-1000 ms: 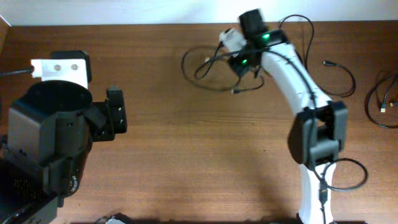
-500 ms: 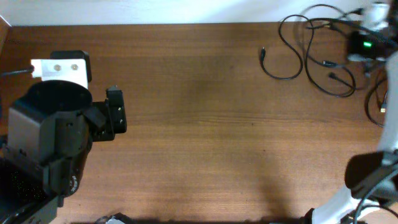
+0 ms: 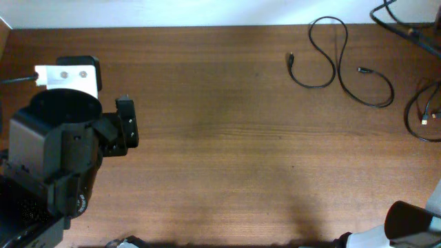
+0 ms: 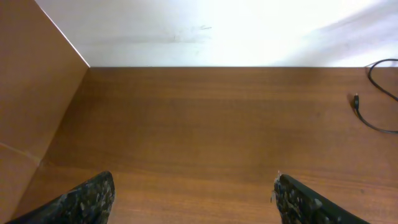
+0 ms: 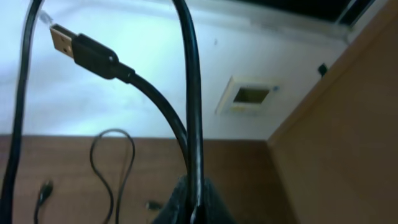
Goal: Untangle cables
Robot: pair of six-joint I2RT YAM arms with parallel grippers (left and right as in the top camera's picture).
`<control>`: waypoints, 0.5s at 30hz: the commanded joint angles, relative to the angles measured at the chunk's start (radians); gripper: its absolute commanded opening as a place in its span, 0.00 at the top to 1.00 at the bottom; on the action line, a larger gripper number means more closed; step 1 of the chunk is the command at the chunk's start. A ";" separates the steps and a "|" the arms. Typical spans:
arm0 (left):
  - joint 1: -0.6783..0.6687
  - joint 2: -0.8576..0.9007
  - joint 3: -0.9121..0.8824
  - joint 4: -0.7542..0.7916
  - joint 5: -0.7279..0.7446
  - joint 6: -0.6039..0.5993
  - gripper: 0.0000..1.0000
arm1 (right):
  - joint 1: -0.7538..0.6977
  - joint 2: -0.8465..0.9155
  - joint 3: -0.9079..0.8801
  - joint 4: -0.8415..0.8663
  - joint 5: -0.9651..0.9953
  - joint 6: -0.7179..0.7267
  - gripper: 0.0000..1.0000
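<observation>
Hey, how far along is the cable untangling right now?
Done: a long cable lies spread out alone on the table, and a second cable sits apart at the right edge, partly out of view. In hand: the right gripper pinches a third cable in the air, USB plug sticking up. Left: laying it down separately. The left gripper is open and empty.

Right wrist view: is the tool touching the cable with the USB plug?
Touching. The right wrist view shows the USB cable running down into the right tool, pinched between its dark fingertips.
</observation>
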 commanded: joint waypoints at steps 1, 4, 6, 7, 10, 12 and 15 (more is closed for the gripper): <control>0.004 -0.003 0.001 0.000 -0.026 -0.009 0.16 | -0.076 -0.171 -0.232 0.095 -0.008 -0.007 0.96; 0.004 -0.003 0.001 0.000 -0.040 -0.001 0.16 | -0.080 -0.408 -0.611 0.344 0.001 -0.035 0.96; 0.004 -0.002 0.001 0.000 -0.046 0.006 0.16 | -0.080 -0.592 -0.938 0.563 0.137 0.043 0.96; 0.004 -0.002 0.001 0.000 -0.046 0.006 0.16 | -0.080 -0.631 -1.022 0.571 0.205 0.083 0.96; 0.004 -0.003 0.001 0.000 -0.046 0.015 0.16 | -0.082 -0.634 -1.144 0.511 0.355 0.301 0.96; 0.004 -0.006 0.001 0.000 -0.045 0.029 0.16 | -0.097 -0.598 -1.153 0.497 0.368 0.360 0.96; 0.004 -0.035 0.001 0.000 -0.045 0.028 0.16 | -0.208 -0.531 -1.152 0.430 0.366 0.459 0.96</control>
